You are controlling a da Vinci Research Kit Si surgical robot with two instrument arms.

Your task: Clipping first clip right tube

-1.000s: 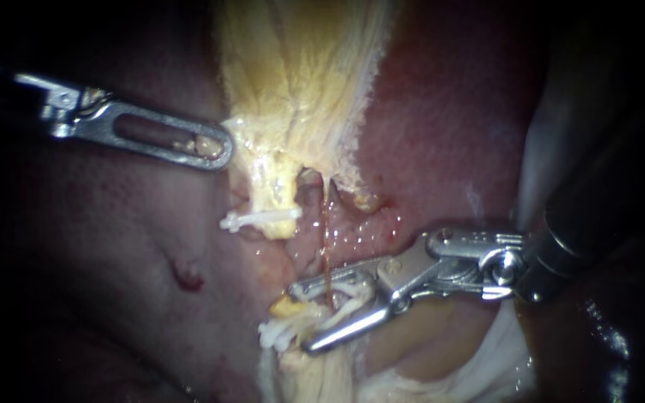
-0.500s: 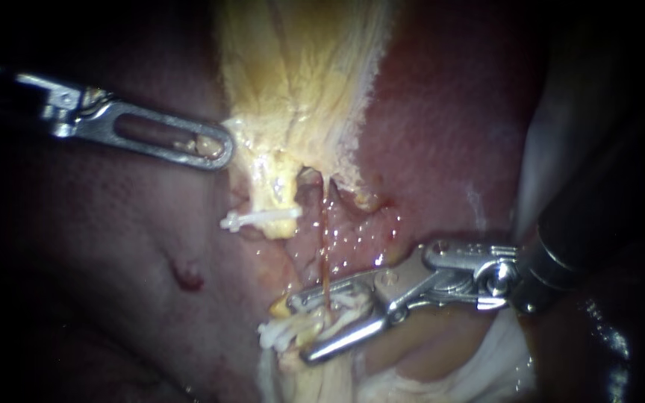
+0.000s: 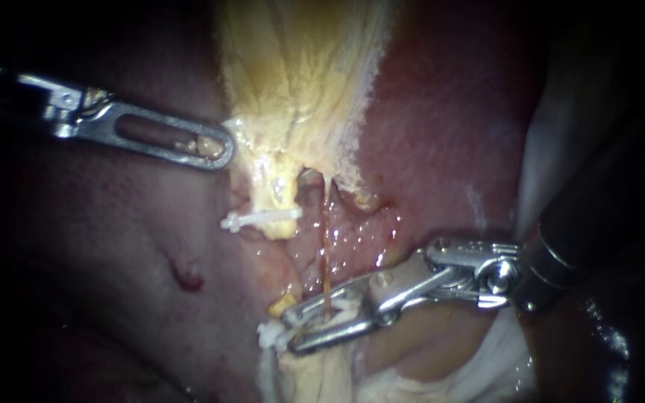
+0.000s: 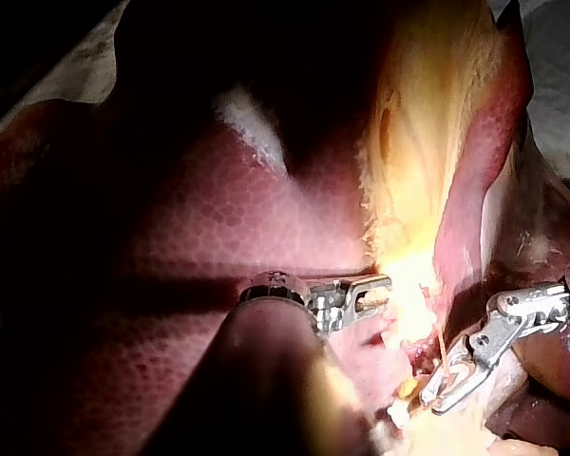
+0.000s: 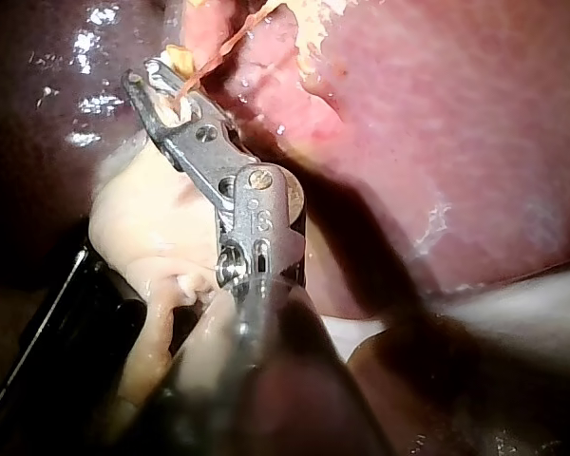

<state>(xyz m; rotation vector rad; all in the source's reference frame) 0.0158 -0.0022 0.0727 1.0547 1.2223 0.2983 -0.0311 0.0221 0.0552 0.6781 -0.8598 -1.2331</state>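
Right instrument's pincer (image 3: 290, 332) closing on white clip (image 3: 341, 306) astride thin right tube (image 3: 325, 246), below gallbladder (image 3: 300, 75). Left pincer (image 3: 216, 148) grips gallbladder edge. Judgement: squeeze fully, square across tube, before releasing.

liver (image 3: 442, 112) mottled red | gallbladder (image 3: 300, 75) yellow | right tube (image 3: 325, 246) brown | clip (image 3: 345, 305) white

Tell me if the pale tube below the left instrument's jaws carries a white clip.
Yes: a white clip lies straight across the pale tube just under the gallbladder.
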